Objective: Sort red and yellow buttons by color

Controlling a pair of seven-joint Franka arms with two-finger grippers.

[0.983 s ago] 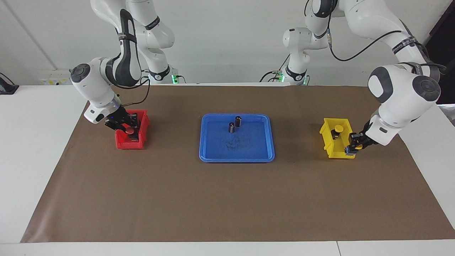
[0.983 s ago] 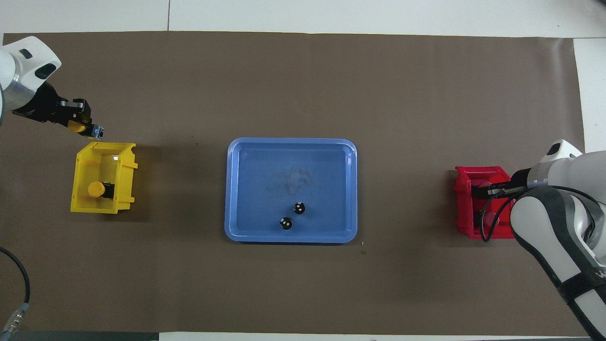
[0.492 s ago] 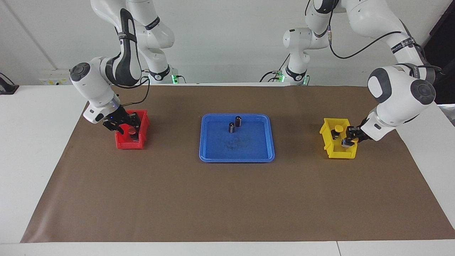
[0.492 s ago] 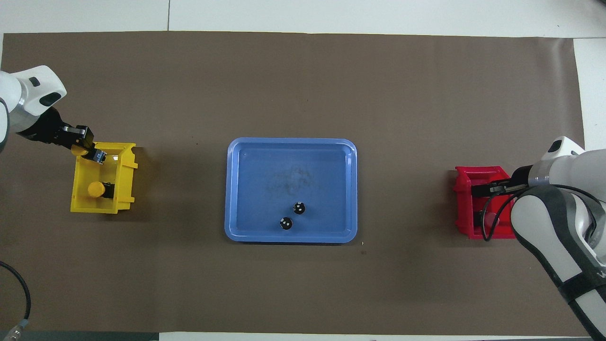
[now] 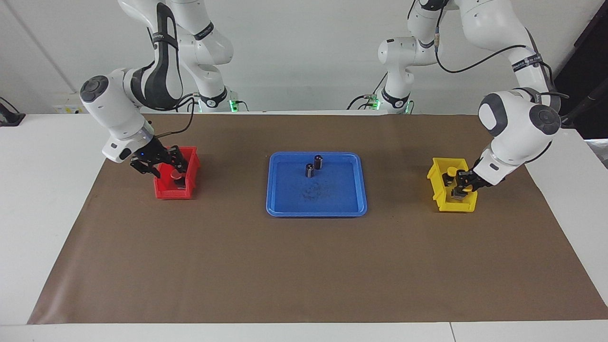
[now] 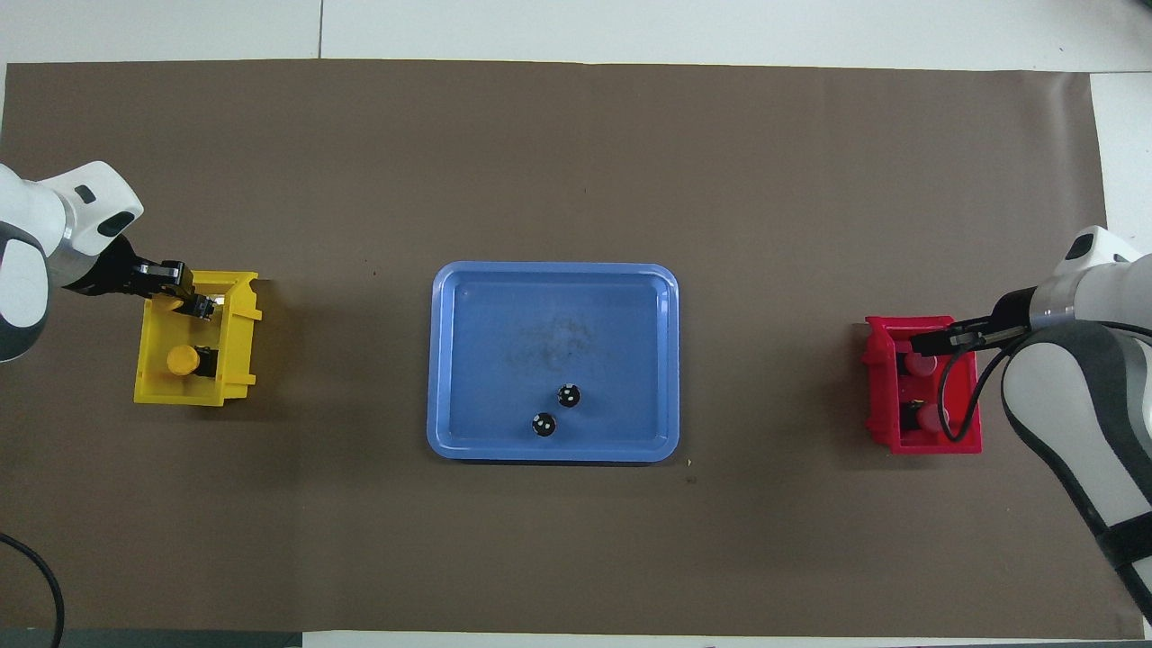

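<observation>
A small yellow open plastic bin (image 5: 456, 205) stands at mid-height of the facing view, at the left arm's end of the brown-covered worktop (image 5: 304, 266). The left end effector (image 5: 461, 187) is lowered into it, clamped on 1 yellow domed push-button (image 5: 467, 188), apparently so that it drops beside the other yellow button (image 5: 452, 171) already inside. At the right arm's end, the right end effector (image 5: 164, 165) hangs over the small red plastic bin (image 5: 173, 194) with its fingers spread and nothing held. In the overhead view, 2 red domed push-buttons (image 6: 918, 363) are seen lying in that bin. In the frame's centre, 2 dark capless cylinders (image 5: 318, 161) are left on the blue rectangular tray (image 5: 316, 213), being no part of the sort. Only the release of the held yellow button is judged to be outstanding.
</observation>
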